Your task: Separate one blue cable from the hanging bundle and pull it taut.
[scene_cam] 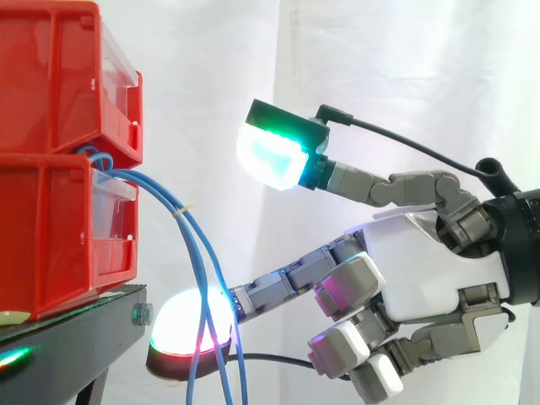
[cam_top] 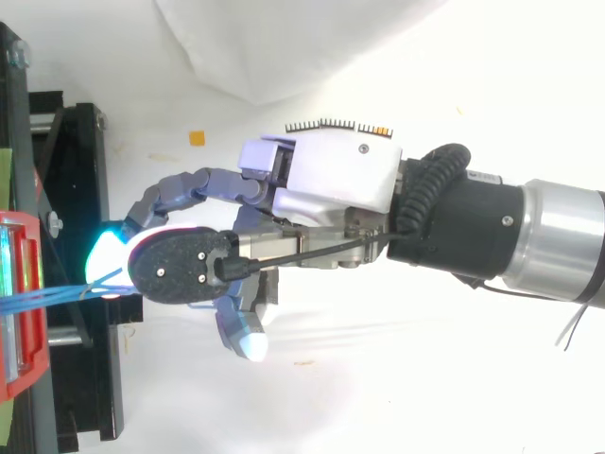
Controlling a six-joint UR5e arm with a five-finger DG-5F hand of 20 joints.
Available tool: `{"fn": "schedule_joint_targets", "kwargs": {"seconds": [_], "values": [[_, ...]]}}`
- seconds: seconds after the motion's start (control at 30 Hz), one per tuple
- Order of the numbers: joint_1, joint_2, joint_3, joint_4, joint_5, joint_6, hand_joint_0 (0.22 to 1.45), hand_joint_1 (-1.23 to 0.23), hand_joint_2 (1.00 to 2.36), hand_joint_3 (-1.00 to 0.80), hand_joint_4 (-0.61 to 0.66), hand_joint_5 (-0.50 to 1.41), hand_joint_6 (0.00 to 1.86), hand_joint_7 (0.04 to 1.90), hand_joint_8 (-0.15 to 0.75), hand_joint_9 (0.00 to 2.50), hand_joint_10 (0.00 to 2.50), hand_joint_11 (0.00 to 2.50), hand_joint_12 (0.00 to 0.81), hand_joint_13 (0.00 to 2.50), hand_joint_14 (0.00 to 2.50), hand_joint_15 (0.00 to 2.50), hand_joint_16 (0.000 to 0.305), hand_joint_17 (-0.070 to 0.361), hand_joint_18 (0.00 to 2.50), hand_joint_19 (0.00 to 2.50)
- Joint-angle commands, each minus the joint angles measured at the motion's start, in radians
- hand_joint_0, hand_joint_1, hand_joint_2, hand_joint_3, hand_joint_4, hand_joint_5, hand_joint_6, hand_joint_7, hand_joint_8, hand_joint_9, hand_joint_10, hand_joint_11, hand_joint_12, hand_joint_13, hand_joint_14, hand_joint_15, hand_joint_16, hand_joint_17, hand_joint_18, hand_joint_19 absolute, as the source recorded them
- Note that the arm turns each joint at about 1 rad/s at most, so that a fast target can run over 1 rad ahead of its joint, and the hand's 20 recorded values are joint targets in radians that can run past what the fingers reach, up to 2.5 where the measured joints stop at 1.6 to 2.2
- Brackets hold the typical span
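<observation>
Several blue cables (scene_cam: pixel 180 211) come out between the two stacked red bins and hang down to the right, tied together by a small pale tie. My hand (scene_cam: pixel 422 261) reaches in from the right. One straight finger stretches to the bundle, and its white-magenta pad (scene_cam: pixel 190 325) sits just behind the hanging strands. The thumb is raised well above, and its green-cyan pad (scene_cam: pixel 270 156) is clear of the cables. The other fingers are curled under the palm and hold nothing. From above, the hand (cam_top: pixel 331 175) points left at the blue cables (cam_top: pixel 52 296) by the bin edge.
The upper red bin (scene_cam: pixel 59 84) sits on the lower red bin (scene_cam: pixel 51 236), both on the black stand (scene_cam: pixel 76 337) at the left. A white curtain hangs behind. The red bin rim (cam_top: pixel 19 312) and the stand frame (cam_top: pixel 95 189) show at the top view's left edge.
</observation>
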Motion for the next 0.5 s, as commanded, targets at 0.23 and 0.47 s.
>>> {"fn": "schedule_joint_targets", "kwargs": {"seconds": [0.23, 0.47], "values": [[-0.010, -0.001, 0.034, -0.057, -0.023, -0.004, 0.36, -0.37, 1.00, -0.50, 0.26, -0.16, 0.50, 0.74, 0.340, 1.58, 0.03, 0.80, 0.424, 1.37, 0.03, 0.77, 0.099, 0.222, 1.33, 0.51], [-0.010, 0.013, 0.044, -0.089, -0.032, -0.008, 0.36, -0.38, 1.00, -0.50, 0.25, -0.16, 0.50, 0.75, 0.338, 1.59, 0.03, 0.80, 0.423, 1.37, 0.03, 0.77, 0.099, 0.222, 1.33, 0.52]]}}
